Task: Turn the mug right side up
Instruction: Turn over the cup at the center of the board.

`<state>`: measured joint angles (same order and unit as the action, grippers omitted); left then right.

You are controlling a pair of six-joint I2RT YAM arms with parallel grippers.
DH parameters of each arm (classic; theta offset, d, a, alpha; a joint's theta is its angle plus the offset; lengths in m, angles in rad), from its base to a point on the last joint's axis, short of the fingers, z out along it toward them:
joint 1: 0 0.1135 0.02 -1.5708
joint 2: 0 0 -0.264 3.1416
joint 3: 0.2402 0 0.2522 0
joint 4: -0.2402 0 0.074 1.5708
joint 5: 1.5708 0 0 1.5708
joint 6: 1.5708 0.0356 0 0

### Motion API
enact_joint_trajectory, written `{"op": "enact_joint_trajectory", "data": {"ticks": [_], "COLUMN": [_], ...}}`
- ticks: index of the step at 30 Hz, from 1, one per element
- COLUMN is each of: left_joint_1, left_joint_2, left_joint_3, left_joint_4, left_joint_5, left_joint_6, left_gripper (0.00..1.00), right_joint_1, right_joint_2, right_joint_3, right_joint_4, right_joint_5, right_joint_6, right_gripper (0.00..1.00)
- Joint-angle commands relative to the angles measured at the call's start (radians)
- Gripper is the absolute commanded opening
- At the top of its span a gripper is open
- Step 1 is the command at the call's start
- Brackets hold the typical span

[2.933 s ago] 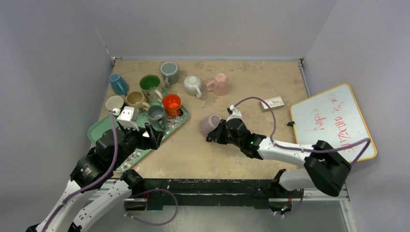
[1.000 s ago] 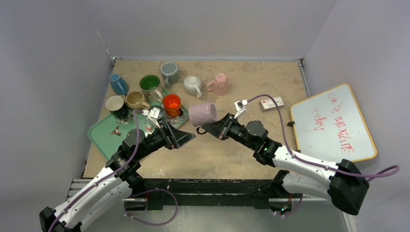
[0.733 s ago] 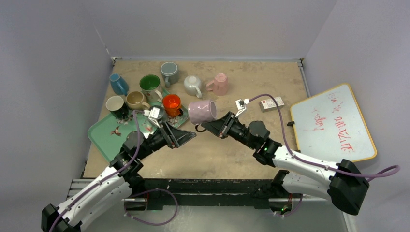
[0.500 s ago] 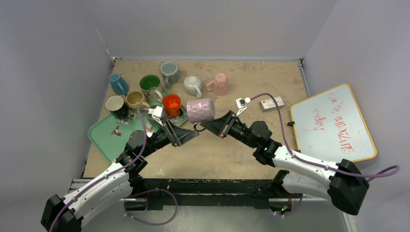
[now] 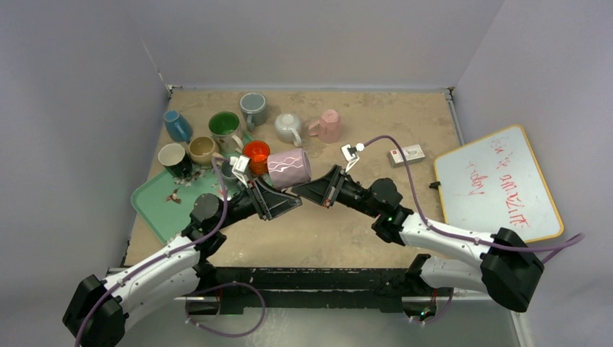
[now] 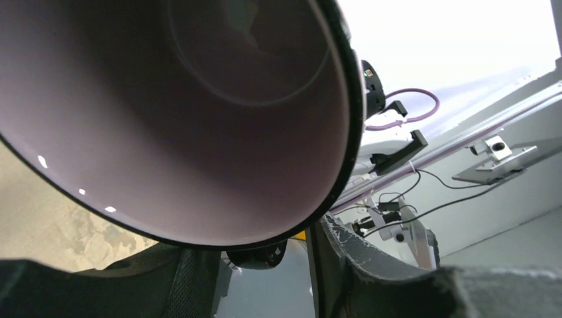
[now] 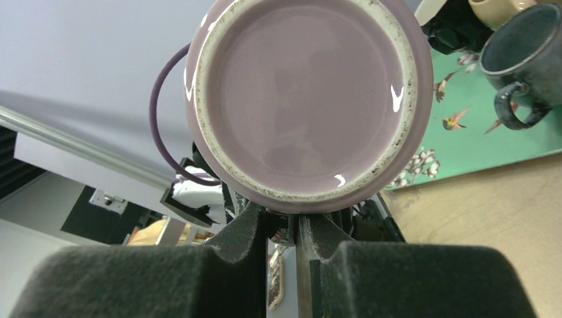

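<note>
Mug (image 5: 289, 168) held sideways in the air by tray (image 5: 155, 199) right corner; my right gripper (image 7: 283, 222) clamped on it, left gripper (image 5: 280, 201) at its rim, can't tell if gripping.

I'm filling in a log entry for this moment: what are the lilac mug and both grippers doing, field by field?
object: lilac mug
position: in the air, lying on its side
mouth faces: left gripper
base faces: right gripper
right gripper state: shut on the mug, apparently by its handle
left gripper state: jaws apart, one on either side of the lower rim
upright: not yet
</note>
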<state>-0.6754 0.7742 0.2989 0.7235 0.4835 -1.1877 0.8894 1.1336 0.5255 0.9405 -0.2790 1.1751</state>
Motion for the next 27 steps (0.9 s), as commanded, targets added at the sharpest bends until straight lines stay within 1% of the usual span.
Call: {"op": "enact_joint_trajectory", "data": {"ticks": [1, 5, 11, 15, 20, 22, 23, 25, 26, 27], "left_joint_1": [0.0, 0.0, 0.0, 0.0, 0.0, 0.0, 0.0, 0.0, 0.0, 0.0], "left_joint_2": [-0.022, -0.048, -0.069, -0.081, -0.075, -0.071, -0.069, -0.07, -0.074, -0.078], "left_joint_3": [0.022, 0.02, 0.015, -0.003, -0.006, -0.007, -0.01, -0.016, -0.019, -0.023], "left_joint_4": [0.117, 0.11, 0.107, 0.12, 0.128, 0.132, 0.133, 0.135, 0.133, 0.122], "left_joint_5": [0.029, 0.02, -0.015, -0.065, -0.08, -0.08, -0.08, -0.086, -0.089, -0.092], "left_joint_6": [-0.019, -0.033, -0.072, -0.091, -0.089, -0.086, -0.087, -0.084, -0.083, -0.083], "left_gripper": [0.45, 0.44, 0.39, 0.34, 0.28, 0.22, 0.17, 0.03, 0.0, 0.0], "right_joint_1": [0.02, 0.027, 0.038, 0.047, 0.061, 0.064, 0.064, 0.064, 0.064, 0.064], "right_joint_2": [-0.005, -0.001, -0.01, -0.014, -0.001, 0.004, 0.004, 0.006, 0.005, 0.004], "right_joint_3": [0.06, 0.048, 0.04, 0.033, 0.027, 0.016, 0.01, 0.005, 0.003, -0.001], "right_joint_4": [0.184, 0.198, 0.179, 0.158, 0.155, 0.163, 0.166, 0.169, 0.166, 0.161], "right_joint_5": [-0.071, -0.075, -0.079, -0.072, -0.081, -0.079, -0.078, -0.08, -0.081, -0.079], "right_joint_6": [0.02, 0.024, 0.008, -0.007, -0.012, -0.012, -0.012, -0.014, -0.018, -0.026], "right_gripper": [0.0, 0.0, 0.0, 0.0, 0.0, 0.0, 0.0, 0.0, 0.0, 0.0]}}
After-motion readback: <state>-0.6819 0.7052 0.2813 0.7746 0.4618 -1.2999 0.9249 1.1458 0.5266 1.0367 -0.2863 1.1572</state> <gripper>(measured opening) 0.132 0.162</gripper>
